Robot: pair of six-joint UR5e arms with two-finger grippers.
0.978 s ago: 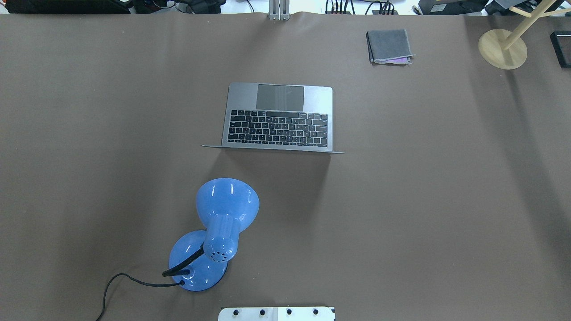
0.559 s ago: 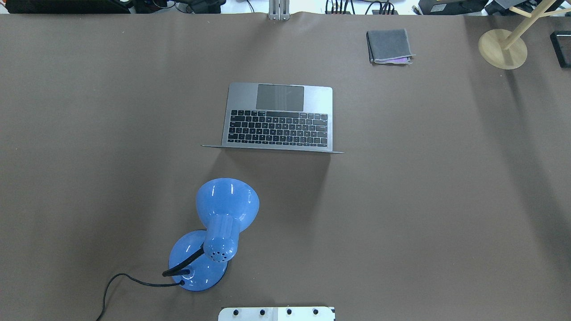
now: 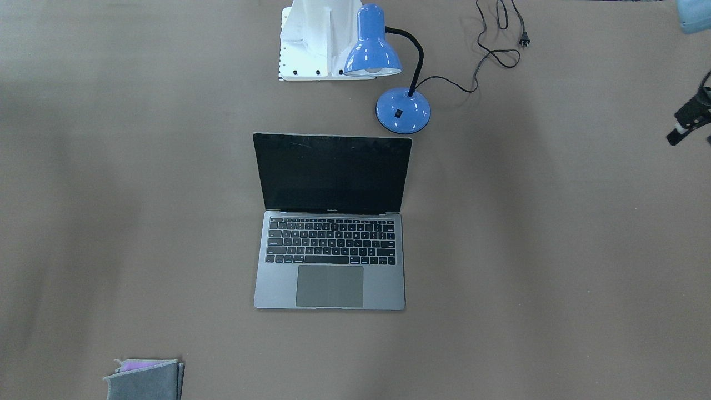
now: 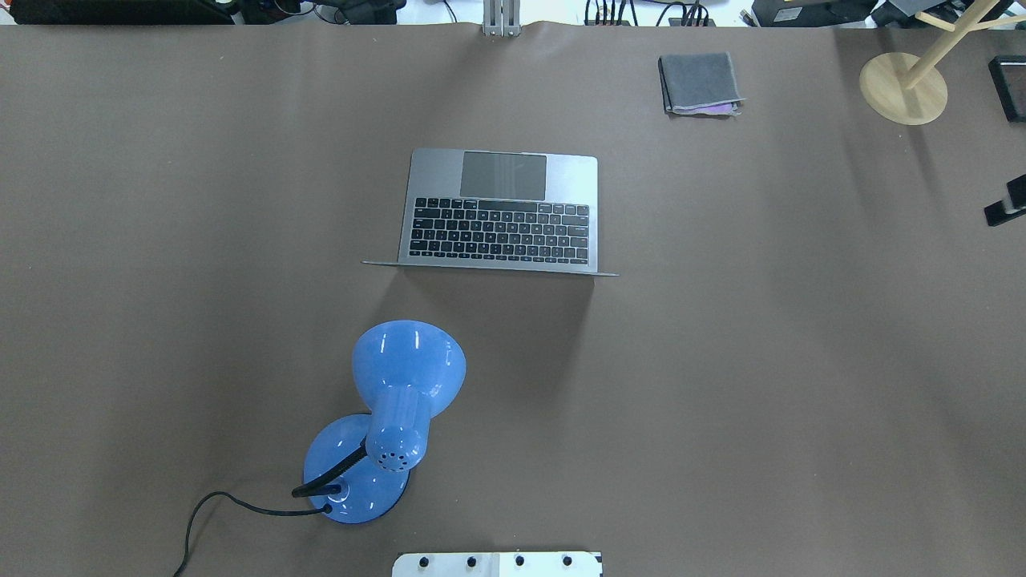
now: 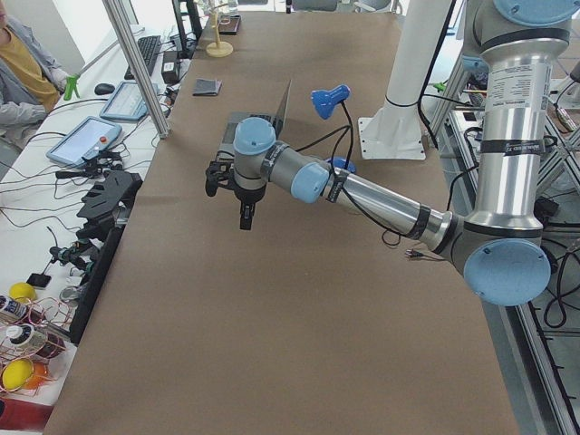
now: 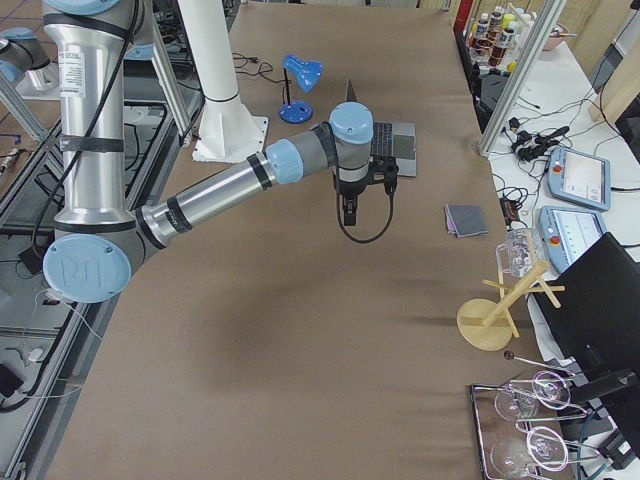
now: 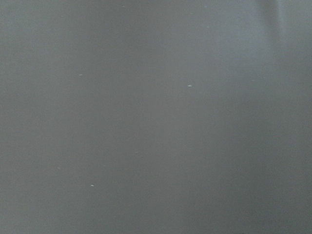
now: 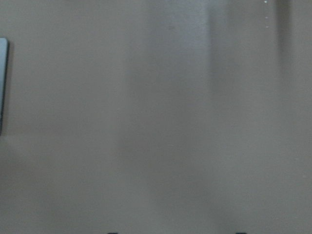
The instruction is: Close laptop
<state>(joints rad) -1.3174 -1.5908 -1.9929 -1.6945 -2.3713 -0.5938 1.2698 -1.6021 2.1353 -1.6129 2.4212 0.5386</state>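
Note:
The grey laptop [image 4: 501,228] stands open in the middle of the table, its black screen [image 3: 332,173] upright and facing away from the robot, the lid seen edge-on from overhead. It also shows in the left side view [image 5: 272,111] and the right side view [image 6: 398,138]. My left gripper [image 3: 680,133] hangs far out to the laptop's left, fingers pointing down [image 5: 245,216]. My right gripper [image 4: 1002,210] hangs far to the laptop's right [image 6: 346,215]. Neither touches anything. Both are open.
A blue desk lamp [image 4: 401,401] with a black cord stands between the robot's base [image 4: 497,565] and the laptop lid. A folded grey cloth [image 4: 699,82] and a wooden stand [image 4: 903,86] sit at the far right.
The tip of my right gripper has come into the overhead view at its right edge. The laptop and lamp have not moved.

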